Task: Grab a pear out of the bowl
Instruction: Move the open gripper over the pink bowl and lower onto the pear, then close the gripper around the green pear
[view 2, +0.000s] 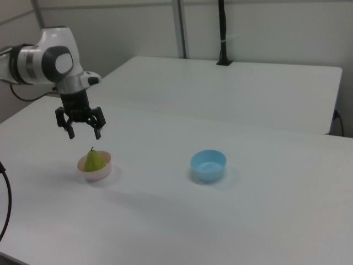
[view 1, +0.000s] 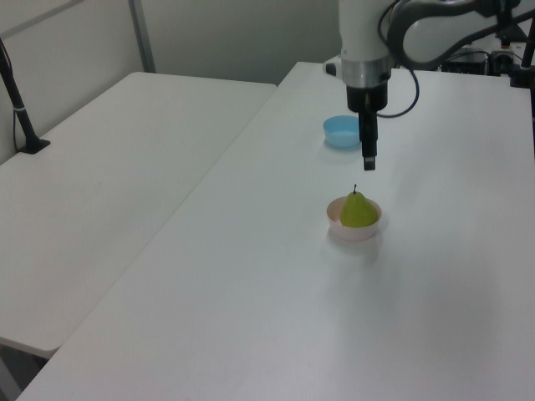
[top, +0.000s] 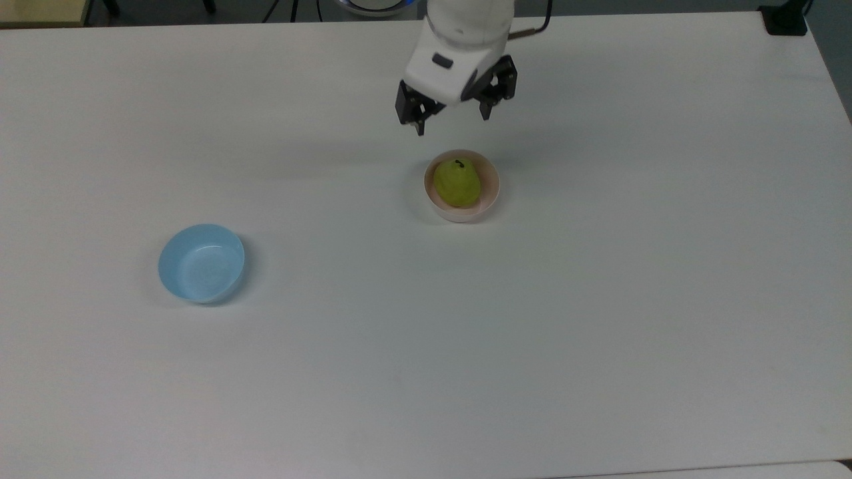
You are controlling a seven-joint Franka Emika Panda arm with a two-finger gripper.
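Risk sits in the descent: your black two-finger tool (top: 452, 122) hangs wide open and empty above the small yellow-green pear (top: 456, 182), which rests in the pale pink round bowl (top: 491, 191) on the white bench (top: 599, 299). Come down off-centre and a finger may strike the rim, tipping the bowl.

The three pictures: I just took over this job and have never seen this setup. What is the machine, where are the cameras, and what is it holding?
The machine is one white robot arm ending in a two-finger gripper, open and holding nothing. One camera looks down from above; the other two look across the white table from opposite sides. On the table a pear sits in a pink bowl, stem up. A blue bowl stands apart, with nothing in it. The gripper hangs above the pear, not touching it.
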